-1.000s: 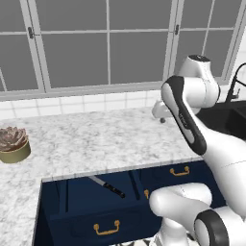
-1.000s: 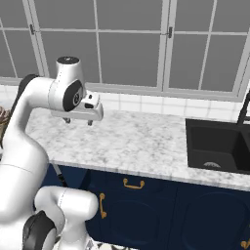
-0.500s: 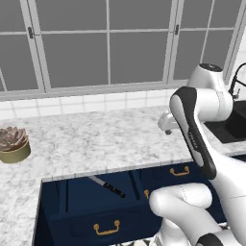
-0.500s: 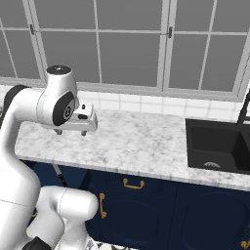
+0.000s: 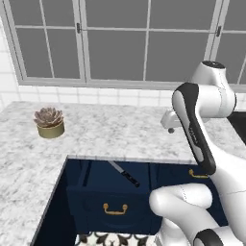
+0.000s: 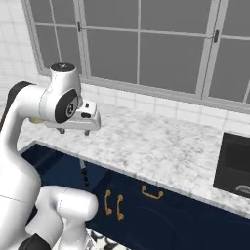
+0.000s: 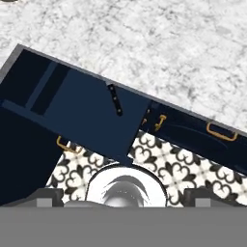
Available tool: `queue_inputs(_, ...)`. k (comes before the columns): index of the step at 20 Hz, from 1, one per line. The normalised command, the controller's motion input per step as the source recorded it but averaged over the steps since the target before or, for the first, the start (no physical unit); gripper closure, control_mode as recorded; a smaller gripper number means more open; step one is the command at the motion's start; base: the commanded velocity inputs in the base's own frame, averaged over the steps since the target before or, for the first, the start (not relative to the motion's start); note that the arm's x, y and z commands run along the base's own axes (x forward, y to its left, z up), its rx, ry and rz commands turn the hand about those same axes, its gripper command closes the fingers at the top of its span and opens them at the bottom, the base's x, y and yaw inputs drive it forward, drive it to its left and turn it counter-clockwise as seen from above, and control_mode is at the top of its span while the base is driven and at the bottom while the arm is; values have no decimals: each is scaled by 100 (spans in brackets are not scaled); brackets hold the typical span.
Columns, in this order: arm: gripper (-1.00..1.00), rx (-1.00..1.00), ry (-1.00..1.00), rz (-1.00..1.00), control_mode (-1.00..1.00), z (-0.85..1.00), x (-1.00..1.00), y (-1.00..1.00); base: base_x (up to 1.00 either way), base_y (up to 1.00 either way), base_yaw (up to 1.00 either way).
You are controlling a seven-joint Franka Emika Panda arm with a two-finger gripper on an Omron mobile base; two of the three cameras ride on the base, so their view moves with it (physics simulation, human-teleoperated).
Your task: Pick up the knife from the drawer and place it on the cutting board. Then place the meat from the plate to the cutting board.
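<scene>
Now hovering above the marble counter with the two-finger gripper (image 6: 74,131) spread wide and holding nothing.
Lying flat and slantwise inside the pulled-out wide navy-blue drawer with the brass bail handle (image 5: 115,208): the long thin knife with silver-grey blade and black handle (image 5: 124,174), handle end nearer the drawer front. Judging it light, rigid, slick on the blade; taking hold across the black handle (image 7: 116,102), since a flat-lying thin piece is likely offering little height for the fingers.
</scene>
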Motion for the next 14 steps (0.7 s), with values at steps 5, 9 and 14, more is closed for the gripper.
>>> queue_inputs(5,-100,0,0,0,100,0,0,0,-37,-67,57)
queue_inputs(9,-100,0,0,0,100,0,0,0,-2,-55,48)
queue_inputs(14,-100,0,0,0,100,0,0,0,19,-6,20)
